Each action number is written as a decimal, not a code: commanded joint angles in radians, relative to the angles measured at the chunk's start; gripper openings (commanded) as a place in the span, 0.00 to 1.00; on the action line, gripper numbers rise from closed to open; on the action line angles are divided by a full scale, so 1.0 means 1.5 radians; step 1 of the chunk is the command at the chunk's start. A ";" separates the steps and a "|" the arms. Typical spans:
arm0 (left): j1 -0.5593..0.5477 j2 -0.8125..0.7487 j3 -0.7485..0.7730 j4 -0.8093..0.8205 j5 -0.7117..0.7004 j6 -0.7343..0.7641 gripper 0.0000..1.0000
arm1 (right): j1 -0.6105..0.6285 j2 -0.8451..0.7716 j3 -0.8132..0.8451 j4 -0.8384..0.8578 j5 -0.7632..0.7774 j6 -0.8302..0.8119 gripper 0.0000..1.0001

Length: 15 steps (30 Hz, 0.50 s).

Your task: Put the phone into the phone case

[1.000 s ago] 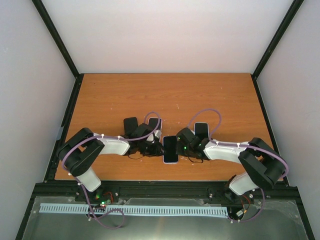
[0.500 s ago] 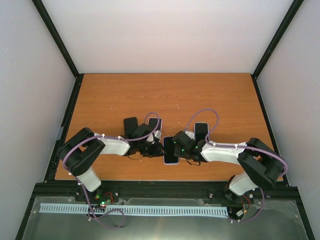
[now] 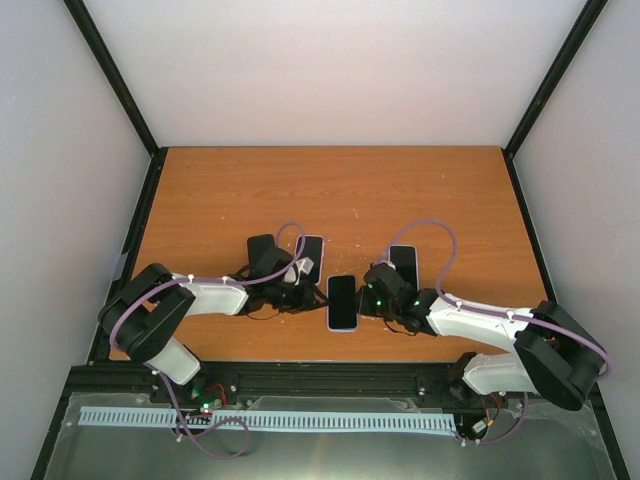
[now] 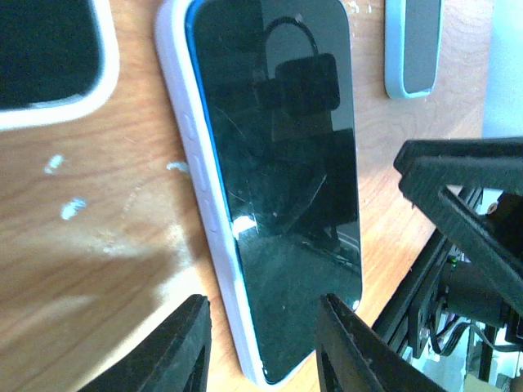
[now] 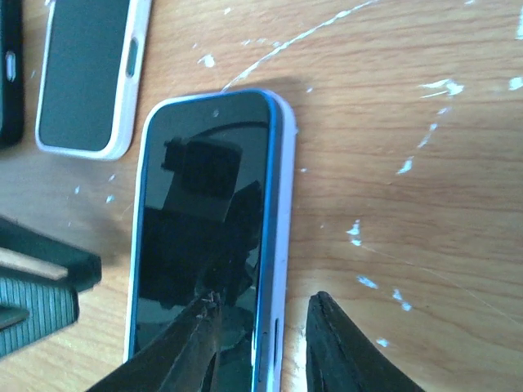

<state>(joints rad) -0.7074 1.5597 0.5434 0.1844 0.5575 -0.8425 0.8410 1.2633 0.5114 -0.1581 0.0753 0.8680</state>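
Note:
The phone (image 3: pixel 341 300) lies screen up near the table's front edge, its blue rim sitting inside a white phone case (image 4: pixel 200 204). My left gripper (image 3: pixel 308 293) is just left of it and my right gripper (image 3: pixel 368 300) just right of it. In the left wrist view the left gripper (image 4: pixel 265 347) is open, one finger over bare wood and the other over the phone (image 4: pixel 274 180) screen. In the right wrist view the right gripper (image 5: pixel 261 347) is open and straddles the right edge of the phone (image 5: pixel 204 237), not clamping it.
A black case (image 3: pixel 262 247) and a dark case with a white rim (image 3: pixel 312 252) lie behind the left gripper. Another white-rimmed case (image 3: pixel 403 262) lies behind the right gripper. The table's front edge and the black rail (image 3: pixel 330 375) run just below the phone.
The right gripper reached over the phone while shut, then pulled back to the right and opened. The left gripper drew back a little to the left. The phone stayed nearly in place.

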 commanded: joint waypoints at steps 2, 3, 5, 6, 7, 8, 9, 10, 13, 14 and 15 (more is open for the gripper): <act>0.008 -0.005 -0.001 0.014 -0.002 -0.004 0.36 | -0.008 0.012 -0.039 0.135 -0.073 -0.008 0.37; 0.008 -0.003 -0.002 0.016 -0.002 -0.005 0.36 | -0.009 0.018 -0.043 0.147 -0.077 -0.005 0.42; 0.007 0.003 -0.003 0.022 0.001 -0.004 0.36 | -0.010 0.030 -0.047 0.164 -0.084 0.002 0.49; 0.008 0.009 -0.002 0.026 0.003 -0.004 0.35 | -0.011 0.034 -0.050 0.175 -0.088 0.005 0.52; 0.008 0.014 -0.002 0.029 0.004 -0.004 0.35 | -0.012 0.039 -0.054 0.185 -0.092 0.010 0.54; 0.007 0.020 -0.003 0.031 0.006 -0.004 0.35 | -0.012 0.043 -0.059 0.196 -0.096 0.015 0.57; 0.008 0.023 -0.004 0.035 0.007 -0.005 0.35 | -0.012 0.045 -0.065 0.209 -0.100 0.020 0.59; 0.007 0.026 -0.006 0.040 0.009 -0.007 0.33 | -0.013 0.050 -0.071 0.224 -0.105 0.025 0.61; 0.008 0.031 -0.009 0.053 0.014 -0.009 0.31 | -0.019 0.064 -0.095 0.270 -0.129 0.043 0.66; 0.007 0.031 -0.009 0.055 0.016 -0.009 0.31 | -0.020 0.069 -0.099 0.286 -0.139 0.048 0.67; 0.007 0.032 -0.009 0.056 0.019 -0.008 0.31 | -0.022 0.074 -0.101 0.300 -0.149 0.054 0.69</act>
<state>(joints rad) -0.7002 1.5951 0.5320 0.2165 0.5655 -0.8505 0.8219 1.3449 0.3885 0.1745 -0.0906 0.9058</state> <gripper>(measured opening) 0.312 0.665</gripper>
